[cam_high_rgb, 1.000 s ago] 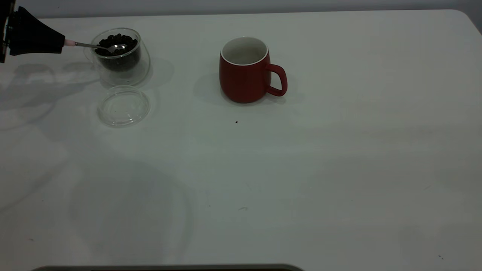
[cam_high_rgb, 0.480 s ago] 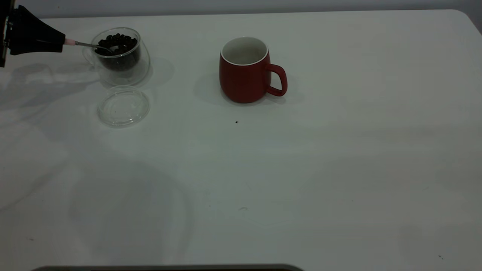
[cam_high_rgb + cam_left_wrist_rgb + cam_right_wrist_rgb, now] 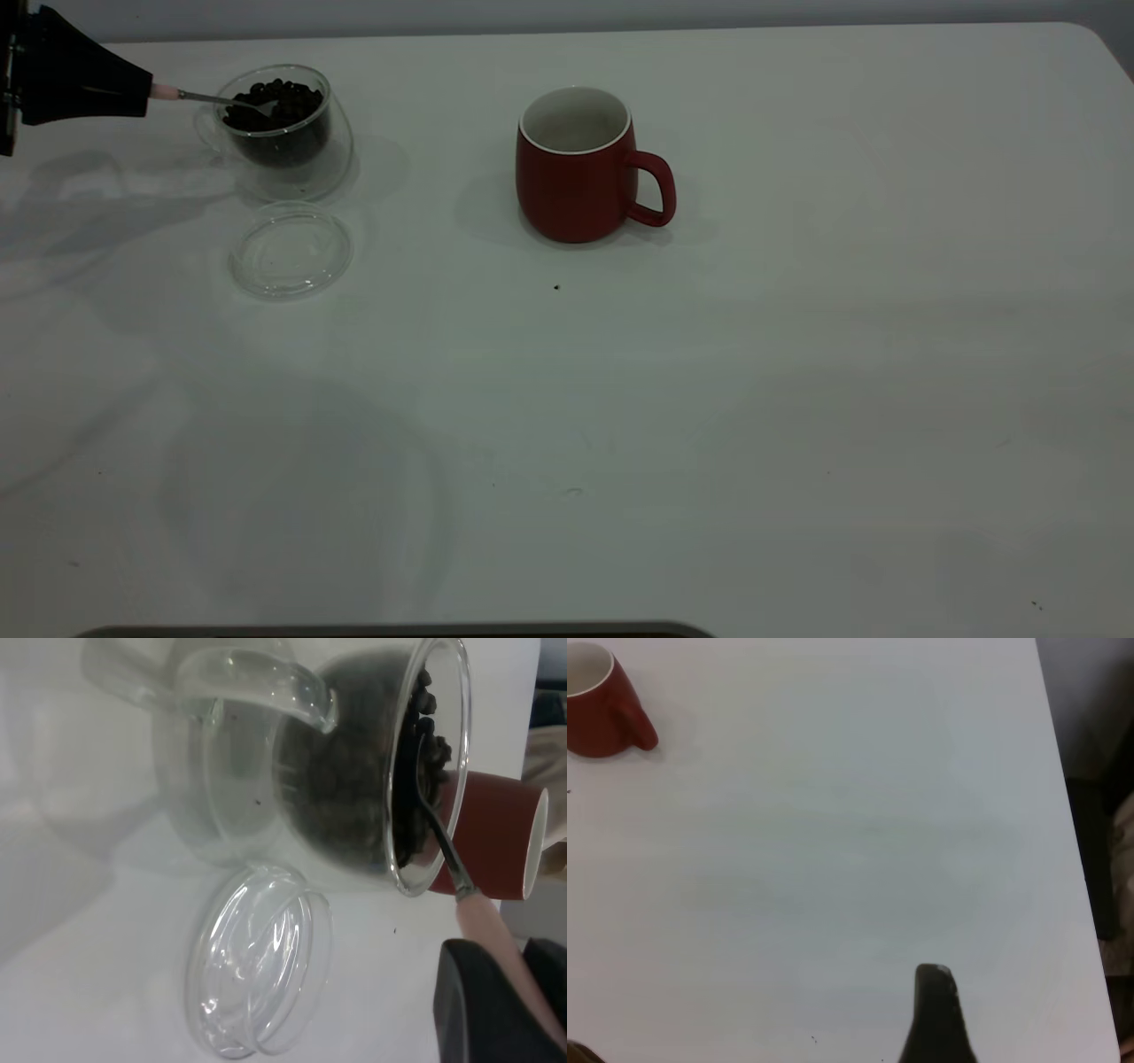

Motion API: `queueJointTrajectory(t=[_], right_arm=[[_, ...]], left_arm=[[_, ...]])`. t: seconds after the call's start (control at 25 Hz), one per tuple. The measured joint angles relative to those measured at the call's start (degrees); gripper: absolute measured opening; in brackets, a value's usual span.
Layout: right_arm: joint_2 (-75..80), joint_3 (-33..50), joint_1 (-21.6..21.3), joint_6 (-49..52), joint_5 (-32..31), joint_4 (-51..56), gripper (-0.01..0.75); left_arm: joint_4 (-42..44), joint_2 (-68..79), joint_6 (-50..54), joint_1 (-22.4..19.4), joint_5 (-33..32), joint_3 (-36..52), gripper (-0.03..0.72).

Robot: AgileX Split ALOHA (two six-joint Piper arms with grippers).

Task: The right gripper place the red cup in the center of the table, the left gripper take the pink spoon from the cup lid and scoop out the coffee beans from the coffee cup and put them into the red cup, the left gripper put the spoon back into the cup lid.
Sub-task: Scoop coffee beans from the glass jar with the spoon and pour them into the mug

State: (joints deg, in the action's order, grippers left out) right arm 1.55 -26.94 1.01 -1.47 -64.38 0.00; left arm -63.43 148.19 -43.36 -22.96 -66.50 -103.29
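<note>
The red cup [image 3: 576, 167] stands upright near the middle of the table [image 3: 797, 399], handle toward the right arm's side, and its white inside looks empty, so I'd say the first step is done and no beans have gone across yet. Over at the far left, the left gripper [image 3: 142, 91] is clamped on the handle of the pink spoon [image 3: 208, 98], and the silver bowl is dipped into the coffee beans [image 3: 279, 99] heaped in the coffee cup [image 3: 282, 133]; this looks like the scooping itself. Left to do, by my reckoning: lift the load, carry it to the red cup, tip it in, and lay the spoon back on the cup lid [image 3: 291, 249], which lies bare on the table just in front of the glass cup. The way between the two cups looks open. The right gripper [image 3: 937, 1010] hangs off to the side, well away from the red cup; it's open.
</note>
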Motion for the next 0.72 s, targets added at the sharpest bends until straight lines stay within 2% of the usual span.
queueJointTrajectory(t=[0.2, 0.72], right_arm=[[0.0, 0.0, 0.0, 0.0, 0.0, 0.0, 0.589], [0.0, 0.0, 0.0, 0.0, 0.0, 0.0, 0.589]], left_arm=[[-0.15, 0.0, 0.0, -2.14, -0.14, -0.58, 0.123], [-4.36, 0.0, -0.43, -2.08, -0.14, -0.58, 0.123]])
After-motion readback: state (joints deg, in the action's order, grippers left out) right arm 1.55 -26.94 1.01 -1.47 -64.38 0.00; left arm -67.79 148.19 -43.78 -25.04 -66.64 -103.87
